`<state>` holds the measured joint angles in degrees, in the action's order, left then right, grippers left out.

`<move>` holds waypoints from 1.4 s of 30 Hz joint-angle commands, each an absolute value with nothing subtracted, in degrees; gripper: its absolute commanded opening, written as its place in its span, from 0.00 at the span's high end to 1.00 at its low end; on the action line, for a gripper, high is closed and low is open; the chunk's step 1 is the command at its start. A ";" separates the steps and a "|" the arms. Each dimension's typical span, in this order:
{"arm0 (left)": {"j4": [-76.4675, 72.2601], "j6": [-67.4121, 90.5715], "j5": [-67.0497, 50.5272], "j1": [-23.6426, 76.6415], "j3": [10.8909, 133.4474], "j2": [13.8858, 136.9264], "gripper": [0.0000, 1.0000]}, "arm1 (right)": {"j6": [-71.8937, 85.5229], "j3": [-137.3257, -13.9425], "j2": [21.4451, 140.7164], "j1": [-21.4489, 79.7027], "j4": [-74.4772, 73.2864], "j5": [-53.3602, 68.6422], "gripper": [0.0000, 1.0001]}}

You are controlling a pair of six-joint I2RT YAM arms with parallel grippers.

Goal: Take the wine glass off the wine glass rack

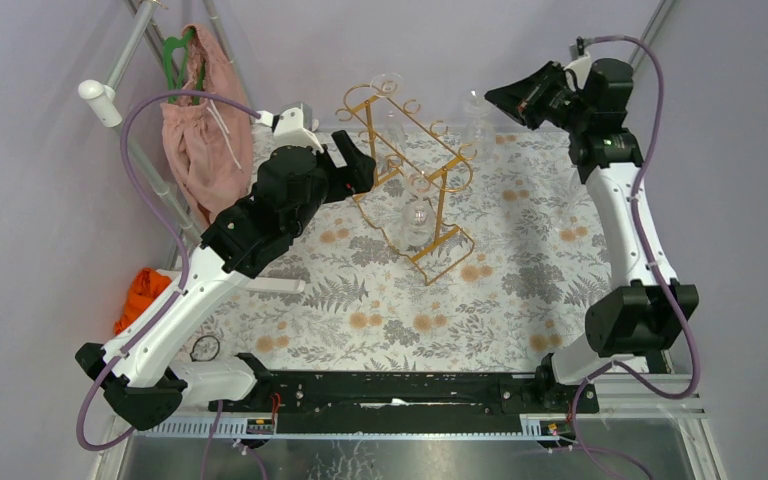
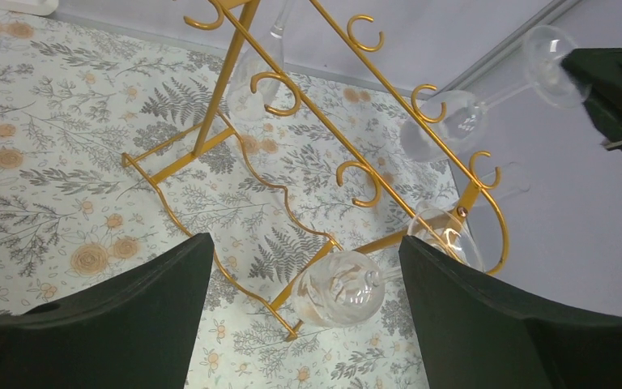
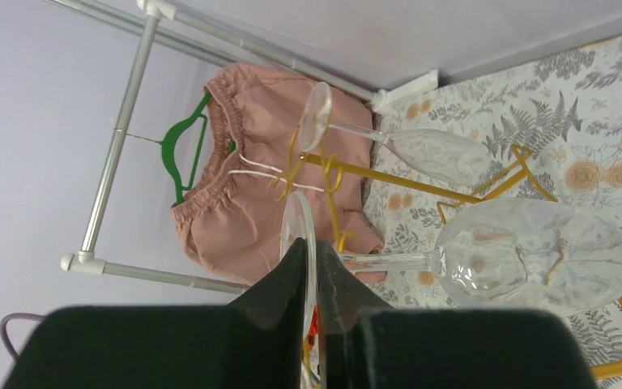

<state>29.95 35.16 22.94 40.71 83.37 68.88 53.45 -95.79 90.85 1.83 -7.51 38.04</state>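
Right hand [image 3: 309,255] clamps the wine glass [image 3: 534,255] by its foot at one o'clock; left hand [image 2: 304,243] gapes. Thin pinch could slip, striking the rack [image 2: 223,81].

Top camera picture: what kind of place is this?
Probably a robot test booth, not a kitchen: a left arm and right arm bolted to a table with flowered cloth, plain purple walls close around, and props like a wine glass rack.

Lab cell w/ lilac walls [image 1: 20,250], floral tablecloth [image 1: 400,300].
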 commanded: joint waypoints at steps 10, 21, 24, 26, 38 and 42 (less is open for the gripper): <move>24.53 36.43 18.27 40.23 82.07 67.92 0.08 | 50.76 -93.23 68.62 1.14 -6.50 39.13 1.00; 7.30 35.54 11.95 40.19 72.21 61.32 0.08 | 63.56 -85.08 56.04 1.14 9.93 47.40 1.00; 0.95 35.54 9.63 39.96 67.79 58.46 0.07 | 67.57 -83.34 54.24 1.08 15.23 48.66 1.00; -2.79 35.91 7.18 39.62 65.79 56.79 0.06 | 70.09 -82.63 53.37 1.07 18.18 49.39 1.00; -26.54 44.38 -17.21 31.27 55.80 53.47 0.07 | 87.06 -77.40 51.06 1.12 40.05 51.50 1.00; -42.18 52.34 -28.83 25.65 51.67 54.81 0.07 | 92.72 -75.44 51.19 1.07 48.27 51.18 1.00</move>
